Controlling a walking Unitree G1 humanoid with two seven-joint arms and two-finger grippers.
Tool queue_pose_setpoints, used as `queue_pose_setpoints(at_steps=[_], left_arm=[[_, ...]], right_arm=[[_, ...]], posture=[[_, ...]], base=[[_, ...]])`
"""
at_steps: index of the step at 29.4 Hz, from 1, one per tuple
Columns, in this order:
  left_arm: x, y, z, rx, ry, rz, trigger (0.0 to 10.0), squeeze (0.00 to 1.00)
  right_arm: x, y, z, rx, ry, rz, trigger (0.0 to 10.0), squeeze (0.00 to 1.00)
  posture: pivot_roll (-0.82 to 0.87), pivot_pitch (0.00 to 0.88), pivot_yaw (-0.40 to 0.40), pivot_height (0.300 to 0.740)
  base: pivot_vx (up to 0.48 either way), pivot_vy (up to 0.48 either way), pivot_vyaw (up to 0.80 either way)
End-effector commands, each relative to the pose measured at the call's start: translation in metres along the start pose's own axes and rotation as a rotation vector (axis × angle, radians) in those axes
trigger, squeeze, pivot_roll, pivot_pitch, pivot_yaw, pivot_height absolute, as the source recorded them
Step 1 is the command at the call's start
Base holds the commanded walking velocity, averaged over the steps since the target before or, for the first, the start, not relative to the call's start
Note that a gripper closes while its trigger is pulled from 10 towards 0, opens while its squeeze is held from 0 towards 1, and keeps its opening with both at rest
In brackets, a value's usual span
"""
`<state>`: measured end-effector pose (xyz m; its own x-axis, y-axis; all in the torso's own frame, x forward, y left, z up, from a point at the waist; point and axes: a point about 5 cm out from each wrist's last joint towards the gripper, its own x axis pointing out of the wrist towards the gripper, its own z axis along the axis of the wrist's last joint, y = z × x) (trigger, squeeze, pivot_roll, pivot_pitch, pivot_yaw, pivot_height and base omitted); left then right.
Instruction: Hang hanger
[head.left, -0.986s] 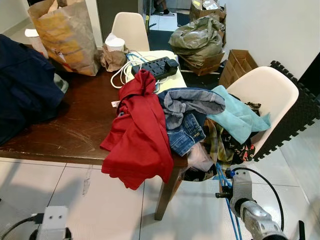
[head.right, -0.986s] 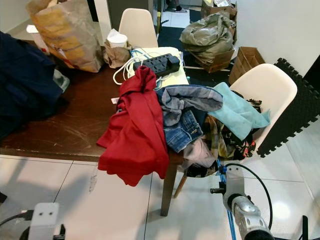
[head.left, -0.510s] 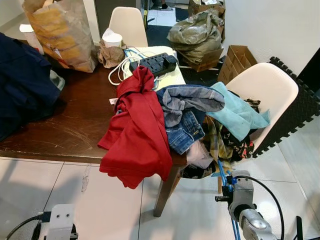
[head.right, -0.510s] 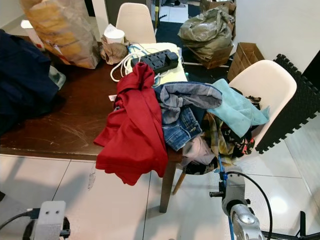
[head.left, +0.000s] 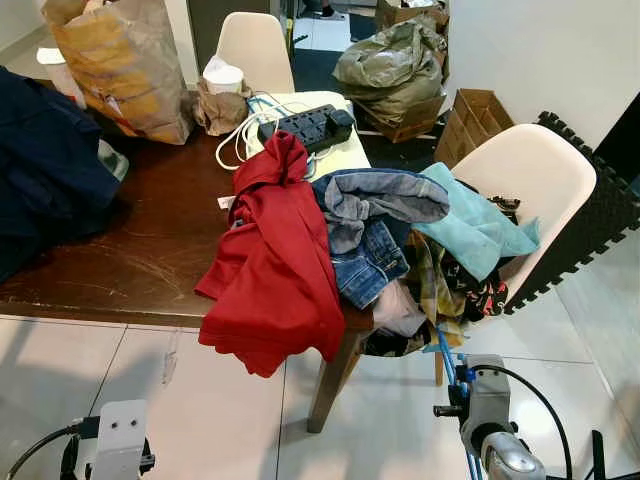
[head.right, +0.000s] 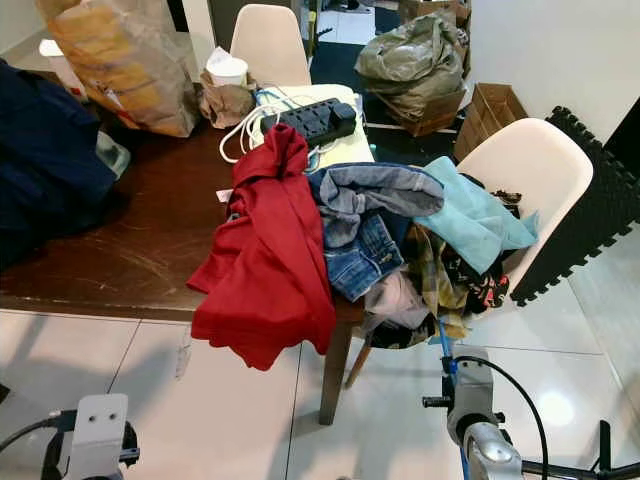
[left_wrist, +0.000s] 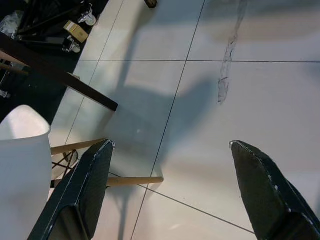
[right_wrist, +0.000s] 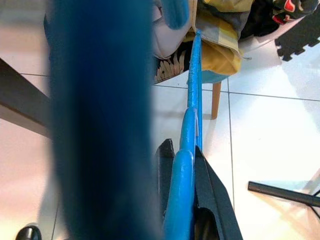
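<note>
My right jaws (right_wrist: 182, 175) are clenched on the blue hanger (right_wrist: 192, 100), its long axis running straight out along the fingers toward the clothes-heaped chair (head.left: 530, 170). My left jaws (left_wrist: 170, 195) hang released over the floor. I see no rail yet.

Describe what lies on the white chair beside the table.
The white chair holds piled clothes: a teal garment on top, over plaid and dark patterned fabric. The seat itself is covered, so anything deeper in the pile cannot be seen.

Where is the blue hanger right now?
The blue hanger is clamped between the right gripper fingers, low on the robot's right, just below the clothes-piled white chair.
</note>
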<state>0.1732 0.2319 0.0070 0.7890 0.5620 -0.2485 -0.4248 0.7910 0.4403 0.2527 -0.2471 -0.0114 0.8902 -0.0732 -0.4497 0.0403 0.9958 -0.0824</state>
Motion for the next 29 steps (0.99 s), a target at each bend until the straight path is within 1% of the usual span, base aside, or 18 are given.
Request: queue_pose_setpoints(at_steps=[1, 11, 15, 20, 21, 22, 24, 29], left_arm=[[-0.005, -0.003, -0.007, 0.007, 0.037, 0.001, 10.0, 0.0], [-0.004, -0.004, -0.008, 0.009, 0.037, -0.003, 10.0, 0.0], [-0.003, -0.004, -0.008, 0.009, 0.04, -0.009, 10.0, 0.0], [-0.003, -0.003, -0.009, 0.01, 0.041, -0.011, 10.0, 0.0], [-0.004, -0.003, -0.009, 0.01, 0.041, -0.012, 10.0, 0.0], [-0.004, -0.003, -0.009, 0.01, 0.041, -0.012, 10.0, 0.0], [-0.004, -0.003, -0.009, 0.01, 0.042, -0.014, 10.0, 0.0], [-0.005, -0.005, -0.009, 0.01, 0.043, -0.016, 10.0, 0.0]], right_arm=[[-0.002, -0.001, -0.005, 0.0, 0.017, -0.008, 10.0, 0.0], [0.0, 0.0, -0.005, -0.004, 0.018, -0.008, 10.0, 0.0], [-0.004, 0.008, -0.01, -0.004, -0.009, 0.001, 10.0, 0.0], [-0.008, 0.009, -0.011, -0.011, -0.035, 0.013, 10.0, 0.0], [-0.007, 0.01, -0.005, -0.018, -0.055, 0.022, 10.0, 0.0], [-0.007, 0.01, -0.005, -0.018, -0.055, 0.022, 10.0, 0.0], [-0.003, 0.011, 0.004, -0.019, -0.076, 0.026, 10.0, 0.0], [-0.003, 0.015, 0.012, -0.026, -0.108, 0.03, 10.0, 0.0]], posture=[[0.01, 0.182, -0.059, 0.74], [0.0, 0.188, -0.042, 0.74], [0.0, 0.183, -0.041, 0.74], [0.01, 0.181, -0.04, 0.74], [0.01, 0.178, -0.04, 0.74], [0.01, 0.178, -0.04, 0.74], [0.01, 0.175, -0.041, 0.74], [0.01, 0.172, -0.047, 0.74]], base=[[0.0, 0.0, 0.0], [0.0, 0.0, 0.0], [0.0, 0.0, 0.0], [0.0, 0.0, 0.0], [0.0, 0.0, 0.0], [0.0, 0.0, 0.0], [0.0, 0.0, 0.0], [0.0, 0.0, 0.0]])
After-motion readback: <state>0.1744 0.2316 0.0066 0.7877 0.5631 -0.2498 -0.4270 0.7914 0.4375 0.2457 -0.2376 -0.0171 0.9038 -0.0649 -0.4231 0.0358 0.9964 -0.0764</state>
